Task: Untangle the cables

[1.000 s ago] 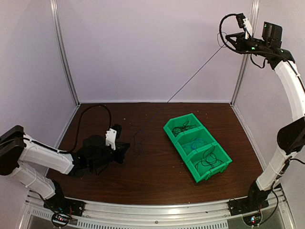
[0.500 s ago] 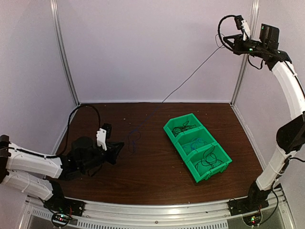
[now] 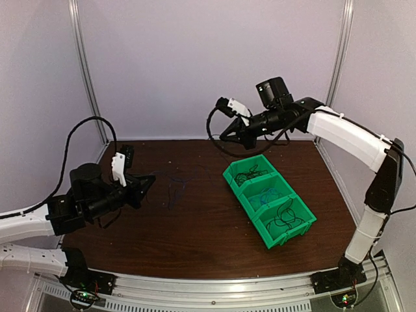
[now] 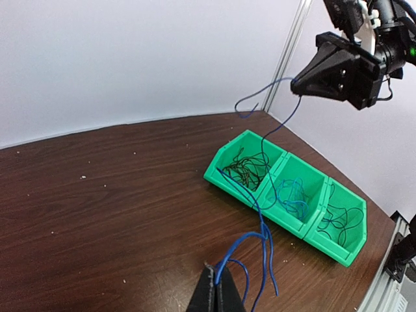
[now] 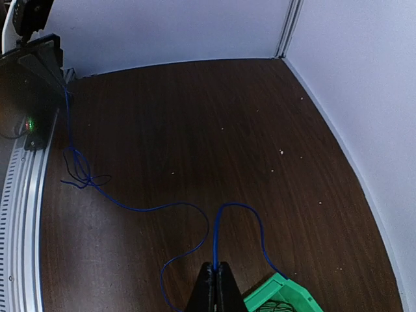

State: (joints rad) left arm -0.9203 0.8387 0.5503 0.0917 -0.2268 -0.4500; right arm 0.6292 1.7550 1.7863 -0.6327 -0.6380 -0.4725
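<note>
Cables (image 3: 250,174) lie in green bin (image 3: 292,234) compartments, top view; blue cable (image 3: 174,190) sags betw left gripper (image 3: 149,182) & right gripper (image 3: 223,136). L wrist: left jaws clamped on it. R wrist: right jaws pinched on it too. Snarl (image 5: 81,174) near left end not yet undone, so prob not finished.

In the left wrist camera I see the left gripper (image 4: 215,286) at the bottom edge, its fingers pinched together on a blue cable (image 4: 262,224). The blue cable rises past the green bin (image 4: 218,170) to the right gripper (image 4: 296,83), which is closed on it at upper right. The bin stands on the brown table (image 4: 97,214). It holds dark cables (image 4: 246,170) in the left compartment, blue cables (image 4: 294,195) in the middle and black cables (image 4: 339,221) in the right.
</note>
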